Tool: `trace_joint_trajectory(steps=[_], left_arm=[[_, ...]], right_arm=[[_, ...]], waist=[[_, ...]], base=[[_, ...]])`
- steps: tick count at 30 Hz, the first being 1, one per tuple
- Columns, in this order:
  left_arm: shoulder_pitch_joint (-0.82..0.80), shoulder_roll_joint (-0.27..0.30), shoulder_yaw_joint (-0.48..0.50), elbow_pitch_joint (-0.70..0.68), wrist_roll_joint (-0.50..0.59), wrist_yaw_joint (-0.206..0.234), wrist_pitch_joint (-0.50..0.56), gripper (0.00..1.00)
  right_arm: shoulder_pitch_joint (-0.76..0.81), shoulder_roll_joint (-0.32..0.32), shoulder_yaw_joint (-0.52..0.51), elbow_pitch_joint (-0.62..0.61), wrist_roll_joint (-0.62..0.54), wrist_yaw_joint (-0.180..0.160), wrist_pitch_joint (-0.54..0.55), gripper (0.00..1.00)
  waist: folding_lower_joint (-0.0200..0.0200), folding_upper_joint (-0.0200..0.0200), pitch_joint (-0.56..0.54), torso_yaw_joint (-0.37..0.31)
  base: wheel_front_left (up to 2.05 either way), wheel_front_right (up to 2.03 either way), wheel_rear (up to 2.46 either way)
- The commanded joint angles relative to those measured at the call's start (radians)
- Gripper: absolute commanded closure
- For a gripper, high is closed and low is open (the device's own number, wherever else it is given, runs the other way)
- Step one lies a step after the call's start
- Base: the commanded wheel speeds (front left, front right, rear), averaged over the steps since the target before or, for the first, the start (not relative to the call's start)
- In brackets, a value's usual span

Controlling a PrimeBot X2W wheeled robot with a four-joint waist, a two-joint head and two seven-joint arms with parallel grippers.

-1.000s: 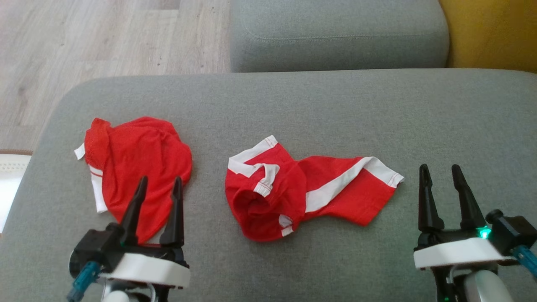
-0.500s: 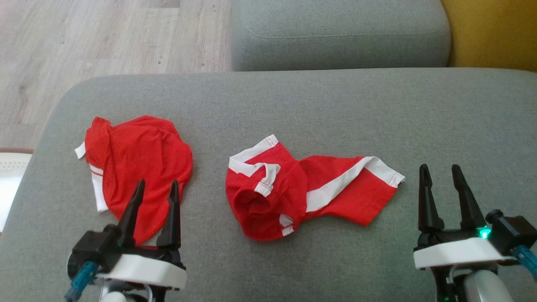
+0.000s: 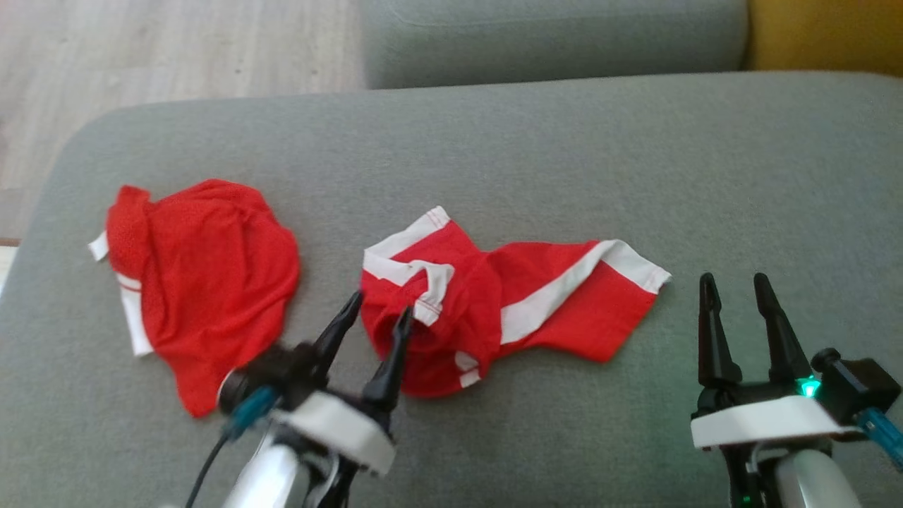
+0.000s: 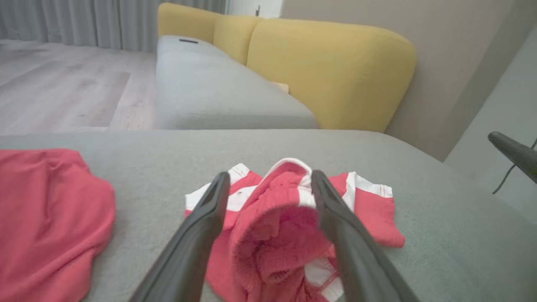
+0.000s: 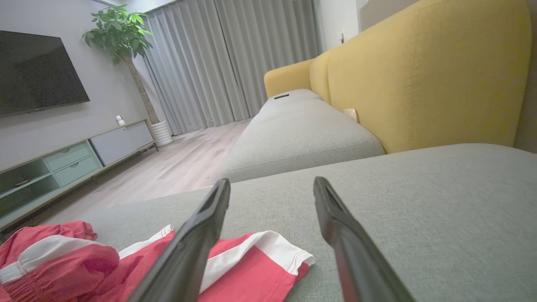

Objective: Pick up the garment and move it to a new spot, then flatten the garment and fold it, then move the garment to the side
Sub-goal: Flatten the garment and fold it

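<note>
A crumpled red garment with white stripes [image 3: 543,310] lies mid-cushion on the grey sofa seat [image 3: 494,162]. My left gripper [image 3: 381,307] hovers open at the garment's bunched left end, one finger on each side of the rolled edge. In the left wrist view the red-and-white garment [image 4: 272,226] sits between the left gripper's [image 4: 268,176] spread fingers. My right gripper [image 3: 734,281] stands open just right of the garment's striped hem, apart from it. The right wrist view has the right gripper [image 5: 272,182] over bare cushion, the garment [image 5: 251,260] low and to the left.
A second, plain red mesh garment [image 3: 204,282] lies on the seat's left part, near the edge. A grey cushion [image 3: 550,35] and yellow backrest [image 3: 825,32] are beyond; wooden floor [image 3: 141,49] is at the upper left. The right gripper's fingertip [image 4: 516,153] enters the left wrist view.
My left gripper has swung right, from over the plain red garment to the striped garment's left end. The head camera has shifted. The right gripper stays put.
</note>
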Motion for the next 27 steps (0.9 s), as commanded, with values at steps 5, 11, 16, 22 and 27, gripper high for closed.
trace_joint_trajectory(steps=[5,11,16,22,27], left_arm=[[-0.160,-0.002,-0.044,0.034,-0.005,-0.005,0.057,0.00],[-0.217,0.019,-0.069,0.116,0.043,0.037,0.159,0.00],[-0.247,0.041,-0.073,0.160,0.080,0.080,0.203,0.00],[-0.280,0.049,-0.070,0.172,0.076,0.080,0.223,1.00],[-0.348,0.048,-0.066,0.154,0.053,0.052,0.199,1.00]], right_arm=[[-0.069,-0.006,0.036,-0.025,0.002,-0.001,-0.009,0.00],[-0.083,-0.006,0.040,-0.023,0.008,-0.001,-0.009,0.00],[-0.099,-0.006,0.051,-0.025,0.012,-0.001,-0.009,0.00],[-0.112,-0.006,0.066,-0.025,0.017,-0.001,-0.009,0.00],[-0.129,-0.006,0.077,-0.022,0.022,-0.001,-0.009,0.00]], waist=[[0.0000,0.0000,0.038,-0.052],[0.0000,0.0000,0.067,-0.084],[0.0000,0.0000,0.089,-0.104],[0.0000,0.0000,0.105,-0.124],[0.0000,0.0000,0.116,-0.153]], base=[[0.00,0.00,0.00],[0.00,0.00,0.00],[0.00,0.00,0.00],[0.00,0.00,0.00],[0.00,0.00,0.00]])
